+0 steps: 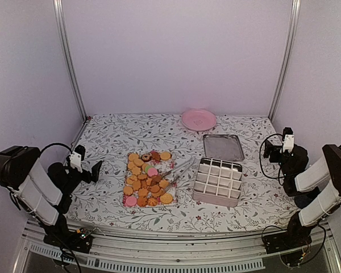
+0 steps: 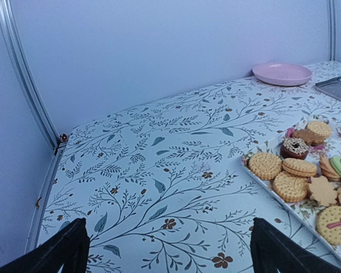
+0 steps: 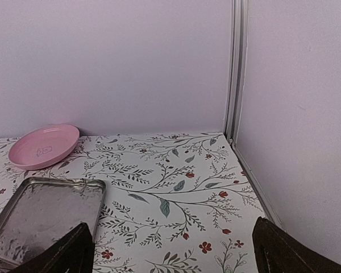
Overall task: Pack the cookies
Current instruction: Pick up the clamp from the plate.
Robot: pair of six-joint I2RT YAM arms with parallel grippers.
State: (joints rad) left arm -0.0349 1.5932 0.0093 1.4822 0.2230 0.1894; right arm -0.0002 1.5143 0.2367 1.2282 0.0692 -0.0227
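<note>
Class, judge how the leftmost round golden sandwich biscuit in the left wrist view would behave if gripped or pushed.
The round golden sandwich biscuit looks rigid but probably brittle: its thin ridged edge may crumble under a hard squeeze. Small and lying flat, it is likely light and unlikely to roll. Pushed rightwards, it would probably bump the neighbouring golden biscuits.

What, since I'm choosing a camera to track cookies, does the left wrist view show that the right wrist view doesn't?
Only left wrist: the cookies, plus the left corner post. Both: the right corner post, the pink plate, the metal tray (just its edge in the left view) and floral tablecloth.
</note>
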